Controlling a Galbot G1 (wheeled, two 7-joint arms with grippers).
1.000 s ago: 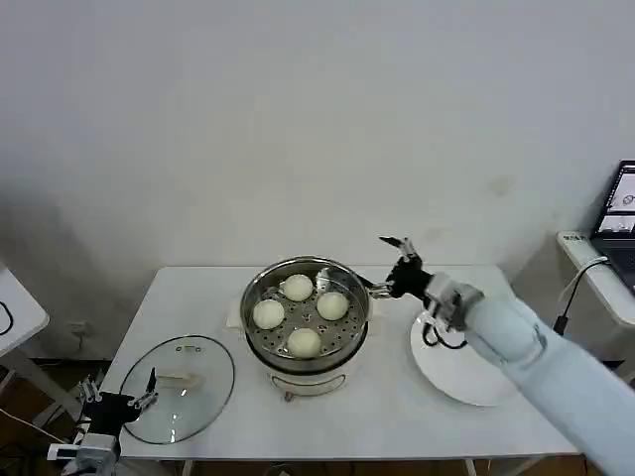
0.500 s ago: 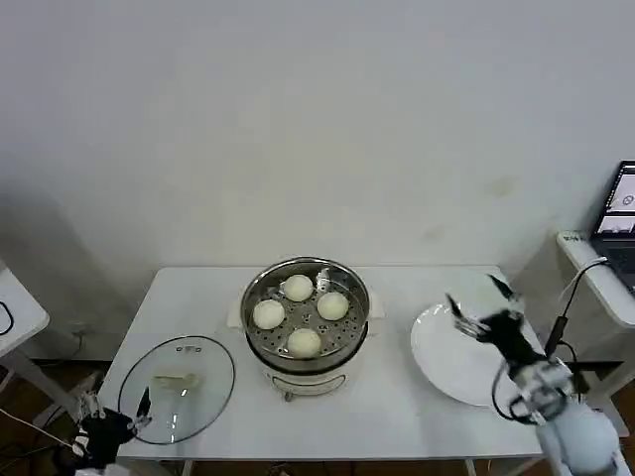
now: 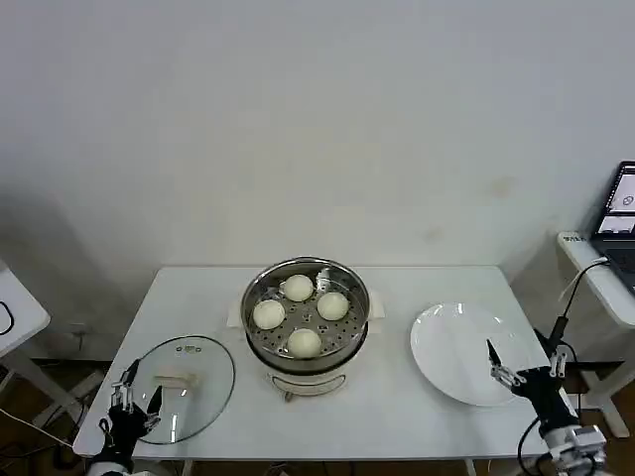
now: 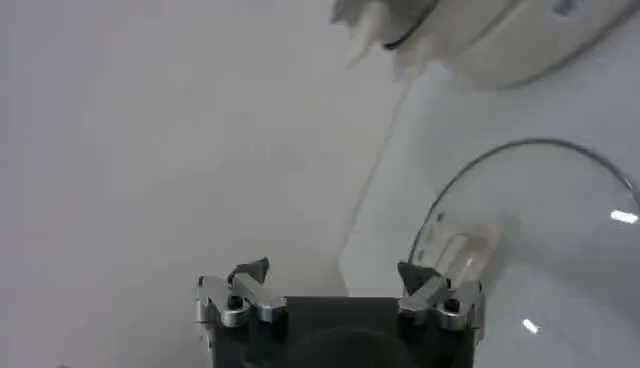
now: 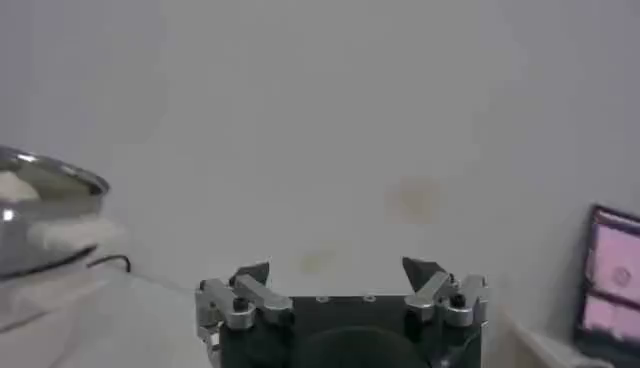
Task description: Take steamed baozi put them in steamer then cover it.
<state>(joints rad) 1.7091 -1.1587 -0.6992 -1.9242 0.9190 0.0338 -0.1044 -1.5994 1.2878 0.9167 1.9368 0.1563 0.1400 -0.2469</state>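
The steamer [image 3: 306,369] stands at the middle of the white table, uncovered, its shiny rim [image 5: 40,195] also in the right wrist view. Several cream-white steamed baozi [image 3: 297,288] lie on its perforated tray. The round glass lid [image 3: 179,387] lies flat on the table to the steamer's left, its pale handle [image 4: 460,250] up. My left gripper [image 3: 136,397] [image 4: 333,272] is open and empty, raised over the table's front left corner, just short of the lid. Raised by the front right corner, my right gripper [image 3: 524,359] [image 5: 338,270] is open and empty.
An empty white plate [image 3: 458,347] lies right of the steamer, close to my right gripper. A laptop [image 3: 620,213] sits on a side table at the far right, with a cable hanging. Another small white table [image 3: 15,312] is at the far left.
My right arm has pulled back from beside the steamer's rim, over the plate, down toward the table's front right corner. The left gripper has sunk slightly by the lid.
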